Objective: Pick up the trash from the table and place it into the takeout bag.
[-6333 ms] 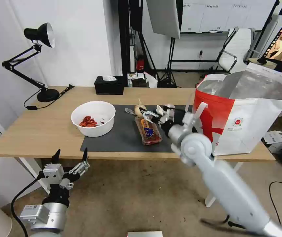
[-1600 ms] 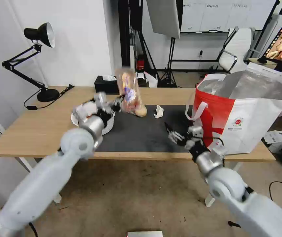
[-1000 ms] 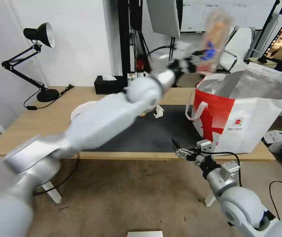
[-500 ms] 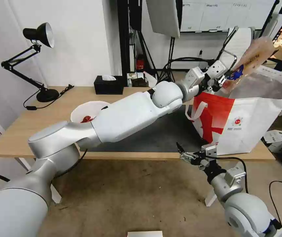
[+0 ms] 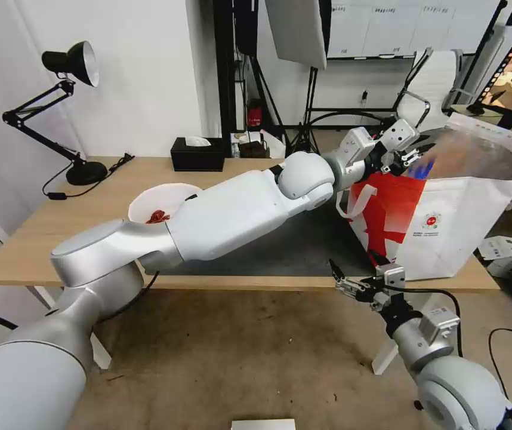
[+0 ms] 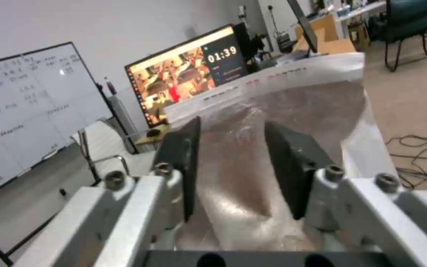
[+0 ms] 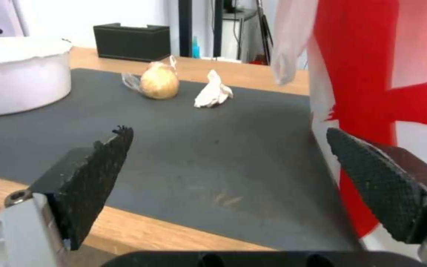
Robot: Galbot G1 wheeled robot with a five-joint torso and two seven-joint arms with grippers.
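Hovering over takeout bag (image 5: 447,239) mouth, left end effector (image 5: 412,156) parted, empty; tray (image 5: 429,168) just beyond.

The left arm (image 5: 226,209) spans the dark mat (image 7: 213,148) — blocking overhead approach in the head view; bare mat lies before the napkin (image 7: 213,94) and beige lump (image 7: 159,81), takeout bag (image 7: 371,85) walling one side.

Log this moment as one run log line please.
left pincer: open over takeout bag | tray: dropping inside | right pincer: open, empty, above mat
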